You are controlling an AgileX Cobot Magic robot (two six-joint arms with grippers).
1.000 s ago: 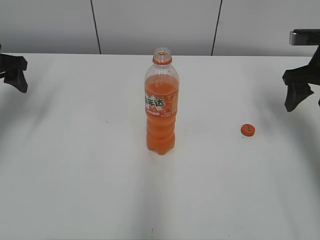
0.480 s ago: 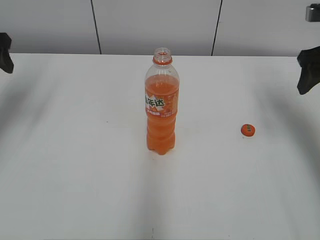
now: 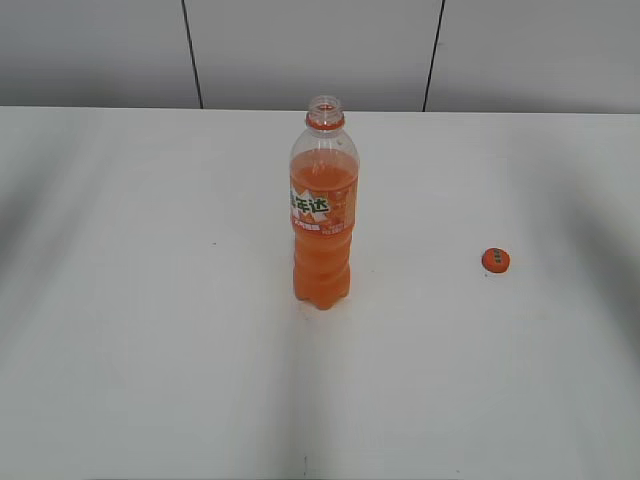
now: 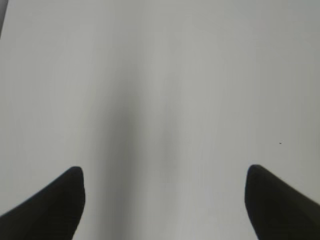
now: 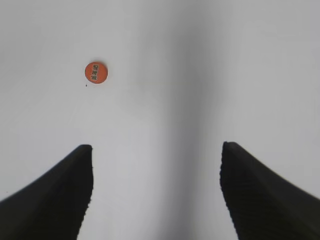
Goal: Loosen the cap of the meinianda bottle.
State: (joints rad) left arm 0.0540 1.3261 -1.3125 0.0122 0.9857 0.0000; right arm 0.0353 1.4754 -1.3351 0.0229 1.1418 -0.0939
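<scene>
The left pincer [image 4: 165, 200] hangs over bare white table with its two dark fingers [image 4: 50, 210] spread wide apart. Nothing sits between them and they hold nothing. Only the tips show, and they are cut off at the bottom edge of the left wrist view. A soft grey shadow runs down the table under them, and one tiny dark speck [image 4: 280, 143] lies off to the side.

The right pincer [image 5: 156, 190] is just the same: two dark fingers [image 5: 55, 200], far apart, with only table between them. It grips nothing. Its fingers are cut off at the bottom too. Up past the one finger lies the cap [image 5: 96, 72], flat on the table with its top up, well apart from the pincer. The writing on it is too small to read.

In the exterior view, neither pincer can be seen. There is one table [image 3: 150, 350], one meinianda bottle [image 3: 323, 215] and one cap [image 3: 495, 261]. The bottle stands upright near the middle, and its mouth is open with no cap on it. It has orange drink inside, an orange ring at the neck and a label with dark green letters. The cap lies well apart from the bottle, off to the right side. Behind the table is a grey wall [image 3: 300, 50] with two dark lines.
</scene>
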